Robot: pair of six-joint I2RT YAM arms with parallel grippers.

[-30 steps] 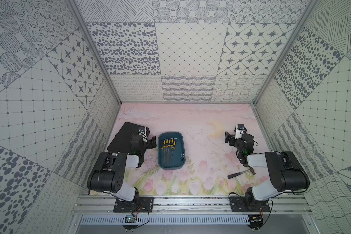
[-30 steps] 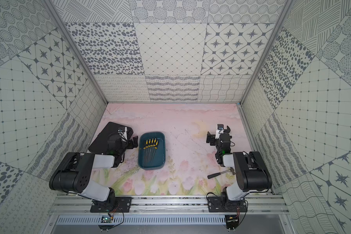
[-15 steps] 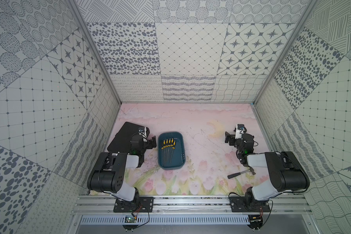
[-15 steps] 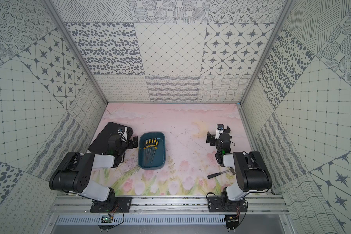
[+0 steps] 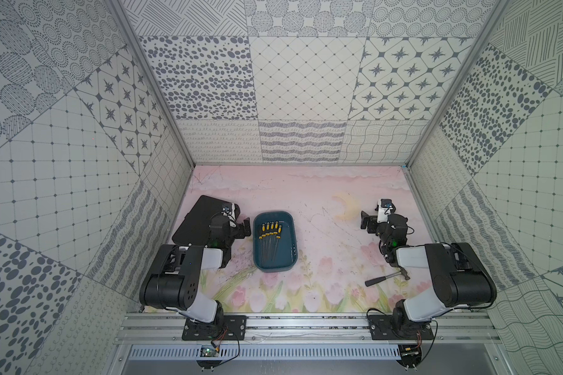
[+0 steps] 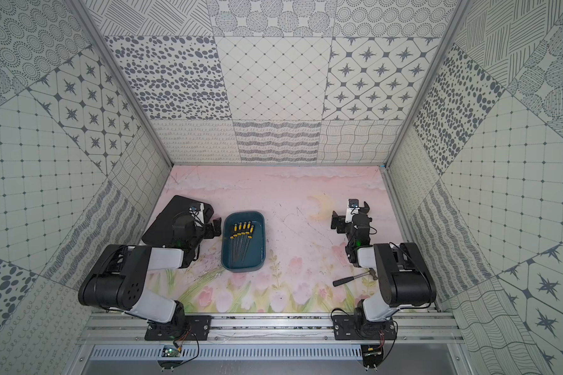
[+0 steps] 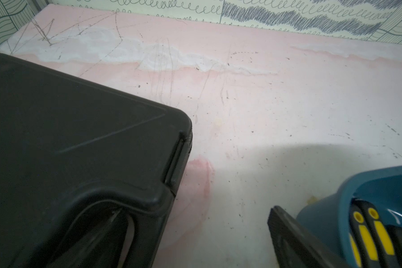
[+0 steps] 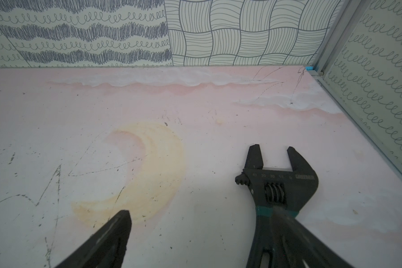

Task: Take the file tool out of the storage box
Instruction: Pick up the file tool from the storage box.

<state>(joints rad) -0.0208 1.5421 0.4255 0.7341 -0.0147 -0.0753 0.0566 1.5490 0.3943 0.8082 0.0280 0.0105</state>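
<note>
The storage box (image 5: 286, 251) (image 6: 257, 250) is a dark teal tub on the pink mat, left of centre in both top views. Several file tools (image 5: 268, 238) (image 6: 241, 238) with yellow-and-black handles lie side by side in it, handles toward the back wall. My left gripper (image 5: 231, 224) (image 6: 202, 222) (image 7: 195, 236) is open just left of the box's far end. One finger is by the box wall (image 7: 330, 208), where the file tools' handles (image 7: 367, 234) show, and the other is at the black case. My right gripper (image 5: 382, 217) (image 6: 351, 217) (image 8: 202, 215) is open and empty at the far right.
A flat black case (image 5: 199, 220) (image 6: 166, 224) (image 7: 79, 139) lies against the left wall. A black adjustable wrench (image 8: 279, 178) (image 6: 366, 207) lies by my right gripper's outer finger. A hammer (image 5: 387, 278) (image 6: 355, 278) lies front right beside the right arm.
</note>
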